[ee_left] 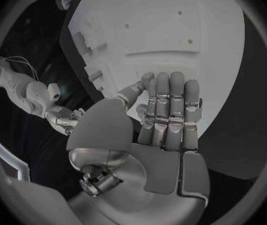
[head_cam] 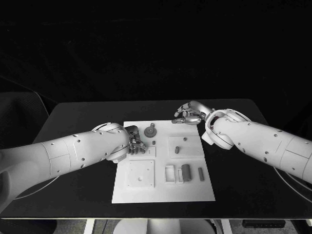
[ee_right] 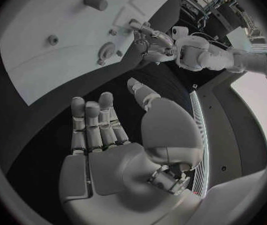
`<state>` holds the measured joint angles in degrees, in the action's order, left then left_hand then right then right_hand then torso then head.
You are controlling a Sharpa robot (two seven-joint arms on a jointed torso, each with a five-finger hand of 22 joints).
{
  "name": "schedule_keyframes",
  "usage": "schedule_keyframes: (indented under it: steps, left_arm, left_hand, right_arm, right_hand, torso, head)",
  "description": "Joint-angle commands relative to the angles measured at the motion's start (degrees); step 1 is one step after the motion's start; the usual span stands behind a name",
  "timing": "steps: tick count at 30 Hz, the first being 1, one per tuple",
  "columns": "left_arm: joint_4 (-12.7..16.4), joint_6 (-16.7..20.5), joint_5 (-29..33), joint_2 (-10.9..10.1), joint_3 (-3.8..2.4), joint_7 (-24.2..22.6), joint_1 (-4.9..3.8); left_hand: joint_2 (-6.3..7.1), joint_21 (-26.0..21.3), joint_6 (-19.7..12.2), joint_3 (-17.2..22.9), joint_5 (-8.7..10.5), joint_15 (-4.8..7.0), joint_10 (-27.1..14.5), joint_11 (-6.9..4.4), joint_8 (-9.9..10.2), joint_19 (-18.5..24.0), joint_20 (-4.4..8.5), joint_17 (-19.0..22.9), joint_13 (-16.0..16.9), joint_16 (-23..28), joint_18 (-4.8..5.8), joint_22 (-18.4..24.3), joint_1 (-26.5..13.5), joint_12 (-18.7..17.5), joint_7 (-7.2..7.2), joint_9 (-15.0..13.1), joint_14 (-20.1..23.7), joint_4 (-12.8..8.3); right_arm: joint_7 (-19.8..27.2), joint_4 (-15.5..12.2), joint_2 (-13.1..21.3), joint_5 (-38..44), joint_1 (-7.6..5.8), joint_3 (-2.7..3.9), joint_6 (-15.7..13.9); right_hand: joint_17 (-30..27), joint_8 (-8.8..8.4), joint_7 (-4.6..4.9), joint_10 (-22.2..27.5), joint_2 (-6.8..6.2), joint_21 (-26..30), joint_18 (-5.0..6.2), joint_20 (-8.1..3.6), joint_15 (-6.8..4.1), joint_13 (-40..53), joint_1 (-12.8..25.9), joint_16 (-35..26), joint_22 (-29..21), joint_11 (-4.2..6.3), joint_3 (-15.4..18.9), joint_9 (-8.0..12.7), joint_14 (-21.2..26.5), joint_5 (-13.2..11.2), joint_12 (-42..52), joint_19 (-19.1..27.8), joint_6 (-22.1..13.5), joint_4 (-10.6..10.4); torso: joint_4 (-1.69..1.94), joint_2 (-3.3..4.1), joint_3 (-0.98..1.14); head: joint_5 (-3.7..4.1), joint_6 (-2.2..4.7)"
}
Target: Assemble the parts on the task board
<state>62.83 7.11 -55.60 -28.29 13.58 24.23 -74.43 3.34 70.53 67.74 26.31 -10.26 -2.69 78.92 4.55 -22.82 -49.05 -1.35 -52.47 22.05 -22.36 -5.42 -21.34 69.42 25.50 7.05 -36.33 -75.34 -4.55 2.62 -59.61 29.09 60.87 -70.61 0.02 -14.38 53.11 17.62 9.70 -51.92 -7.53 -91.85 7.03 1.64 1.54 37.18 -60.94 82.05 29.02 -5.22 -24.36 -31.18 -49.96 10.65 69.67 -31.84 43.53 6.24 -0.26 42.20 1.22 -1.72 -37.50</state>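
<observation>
Left hand (head_cam: 131, 141), fingers (ee_left: 170, 105) straight and empty over the task board (head_cam: 163, 192) near the upright peg (head_cam: 151, 130); right hand (head_cam: 189, 114) likewise empty beyond the far edge; approach parts slowly, aligned.

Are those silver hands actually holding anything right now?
No. The left hand hovers flat over the task board with straight fingers and nothing in them. The right hand is open over the black table, empty too.
</observation>
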Motion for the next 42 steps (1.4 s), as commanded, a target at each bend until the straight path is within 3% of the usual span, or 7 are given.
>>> schedule_keyframes:
  steps: [1, 7, 11, 16, 29, 38, 42]
  left_arm:
    - [-0.1, -0.2, -0.4, 0.2, 0.00, -0.3, 0.07]
    - [-0.3, 0.2, -0.4, 0.3, 0.00, 0.3, 0.15]
    - [-0.2, 0.3, -0.4, 0.2, 0.00, 0.5, 0.15]
    - [-0.2, 1.0, -0.4, 0.1, 0.00, 0.6, 0.15]
    - [0.3, 1.5, 0.5, -0.4, -0.03, -0.4, 0.15]
    - [1.4, 2.5, 1.6, -1.9, -0.11, -0.5, 0.13]
    - [2.6, 2.8, 2.4, -3.0, -0.54, -0.4, 0.09]
  left_hand:
    - [-2.07, 0.3, -0.6, 3.1, -0.35, -0.19, 0.1, -0.72, 0.5, -0.3, 0.00, -0.1, -0.1, -0.2, -2.49, 0.0, 3.0, -0.3, -0.30, 0.1, -0.2, -2.7]
    - [0.31, 0.2, -3.7, 2.3, -0.29, -0.79, -0.9, -0.22, 2.4, 0.4, -0.20, -0.7, -0.4, 0.6, -2.24, 0.1, 1.1, -1.0, 0.57, 0.7, 0.6, -2.2]
    - [2.75, 0.5, -6.1, -0.3, -0.21, -0.93, -1.1, -0.10, 4.0, 0.8, -0.25, -1.6, -0.3, 1.1, -2.14, 0.0, -2.4, -1.1, 1.07, 1.3, 0.8, -1.5]
    - [4.31, 0.5, -8.1, -3.1, -0.16, -1.08, -1.8, 0.06, 4.9, 1.5, -0.25, -2.3, -0.2, 1.7, -2.08, 0.1, -5.1, -1.4, 1.37, 1.9, 1.4, -1.6]
    - [5.66, 0.5, -10.3, -9.2, -0.11, -1.13, -2.3, 0.10, 5.4, 2.3, -0.18, -3.4, 0.0, 2.3, -2.09, 0.2, -9.2, -1.3, 1.59, 2.6, 1.8, -2.0]
    - [5.35, 0.7, -9.9, -10.5, -0.17, -1.04, -2.0, -0.01, 5.0, 2.1, -0.12, -3.8, 0.1, 2.3, -2.16, 0.1, -10.1, -1.1, 1.49, 2.5, 1.6, -1.9]
    - [5.01, 0.8, -9.1, -10.8, -0.21, -0.95, -1.8, -0.12, 4.5, 1.9, -0.05, -4.0, 0.2, 2.2, -2.25, 0.1, -10.2, -0.9, 1.34, 2.3, 1.4, -1.8]
  right_arm:
    - [0.2, 0.0, 0.0, 0.1, 0.00, 0.03, 0.9]
    - [0.2, 0.0, 0.0, 0.0, 0.00, 0.03, 0.9]
    - [0.2, 0.0, 0.0, 0.0, 0.00, 0.02, 0.8]
    - [0.2, 0.0, 0.1, 0.0, 0.00, 0.02, 0.7]
    - [0.2, 0.1, 0.2, -0.1, 0.01, 0.02, 0.7]
    - [0.2, 0.2, 0.3, -0.1, 0.02, 0.02, 0.7]
    - [0.2, 0.3, 0.4, -0.1, 0.02, 0.02, 0.6]
  right_hand:
    - [-0.1, 0.04, 0.07, 0.3, 0.28, 0.3, -0.36, -0.05, 0.04, -0.1, 0.1, -0.4, -0.1, -0.19, 0.3, 0.1, 0.4, -0.2, -0.2, 0.3, -0.5, -0.1]
    - [-0.1, 0.05, 0.07, 0.3, 0.29, 0.3, -0.36, -0.04, 0.05, -0.1, 0.2, -0.4, -0.1, -0.19, 0.3, 0.1, 0.4, -0.2, -0.2, 0.3, -0.5, -0.1]
    - [-0.1, 0.05, 0.07, 0.3, 0.30, 0.3, -0.36, -0.04, 0.05, -0.1, 0.2, -0.4, -0.1, -0.19, 0.3, 0.1, 0.4, -0.2, -0.2, 0.3, -0.5, -0.1]
    - [-0.1, 0.05, 0.07, 0.3, 0.30, 0.3, -0.36, -0.04, 0.05, -0.1, 0.2, -0.4, -0.1, -0.19, 0.3, 0.1, 0.4, -0.2, -0.2, 0.3, -0.5, -0.1]
    - [-0.1, 0.05, 0.07, 0.3, 0.30, 0.3, -0.36, -0.04, 0.05, -0.1, 0.2, -0.4, -0.1, -0.19, 0.3, 0.1, 0.4, -0.2, -0.2, 0.3, -0.5, -0.1]
    - [-0.1, 0.05, 0.07, 0.3, 0.30, 0.3, -0.36, -0.04, 0.05, -0.1, 0.2, -0.4, -0.1, -0.19, 0.3, 0.1, 0.4, -0.2, -0.2, 0.3, -0.5, -0.1]
    - [-0.1, 0.05, 0.07, 0.3, 0.30, 0.3, -0.36, -0.04, 0.05, -0.1, 0.2, -0.4, -0.1, -0.19, 0.3, 0.1, 0.4, -0.2, -0.2, 0.3, -0.5, -0.1]
  torso:
    - [-0.03, -0.02, 0.02]
    - [-0.04, -0.01, 0.01]
    - [-0.01, -0.02, 0.01]
    - [-0.03, -0.02, -0.03]
    - [0.01, -0.03, -0.06]
    - [0.05, -0.07, -0.06]
    - [0.06, -0.06, -0.04]
  head:
    - [-0.07, -0.03]
    - [0.01, -0.05]
    - [0.00, -0.12]
    - [0.02, -0.08]
    - [-0.02, -0.03]
    - [-0.20, 0.17]
    - [-0.22, 0.30]
